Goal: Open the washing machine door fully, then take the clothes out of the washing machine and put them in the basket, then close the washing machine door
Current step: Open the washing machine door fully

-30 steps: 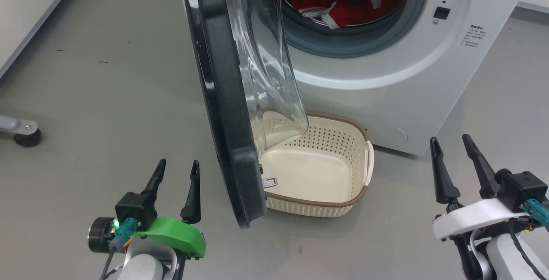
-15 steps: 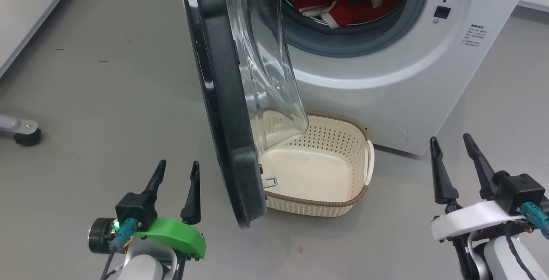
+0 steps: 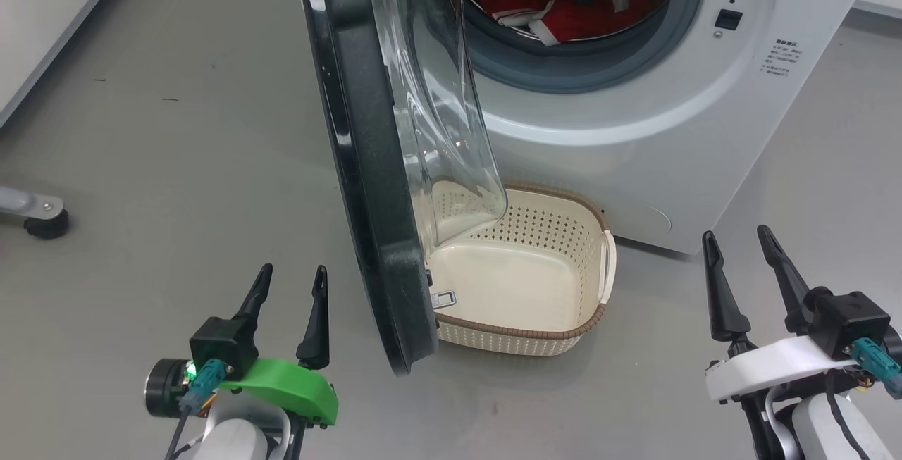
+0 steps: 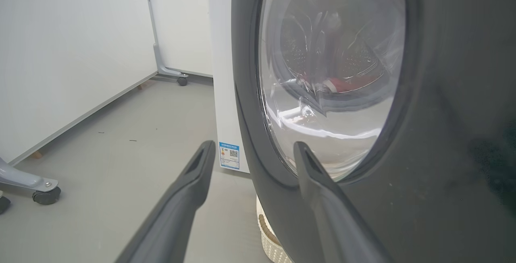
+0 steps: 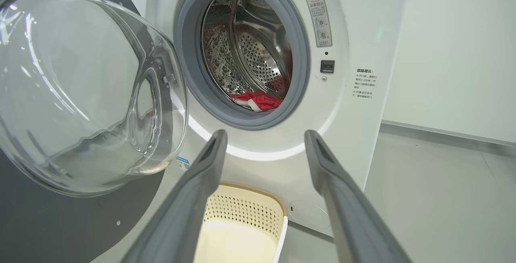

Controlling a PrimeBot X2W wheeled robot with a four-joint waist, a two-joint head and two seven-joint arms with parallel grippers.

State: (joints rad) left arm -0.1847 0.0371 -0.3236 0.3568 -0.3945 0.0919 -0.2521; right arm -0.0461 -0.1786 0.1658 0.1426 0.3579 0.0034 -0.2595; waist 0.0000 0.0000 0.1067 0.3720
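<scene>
Red clothes [image 3: 557, 9] with white trim lie low in the steel drum [image 5: 250, 49] of the washing machine [image 3: 634, 136]. The washing machine door [image 3: 366, 199] stands only partly open, its glass bowl [image 3: 430, 108] over the cream basket [image 3: 525, 334], which sits under the opening, probably to catch garments. The left gripper [image 3: 293, 268], fingers apart and empty, hovers just beside the door, likely to push it wider. The right gripper [image 3: 735, 232], also spread and empty, faces the drum.

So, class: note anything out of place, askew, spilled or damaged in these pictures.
Nothing looks spilled or damaged. The washing machine door stands part open, its glass bowl overhanging the basket at its left end, crowding the drop zone.
</scene>
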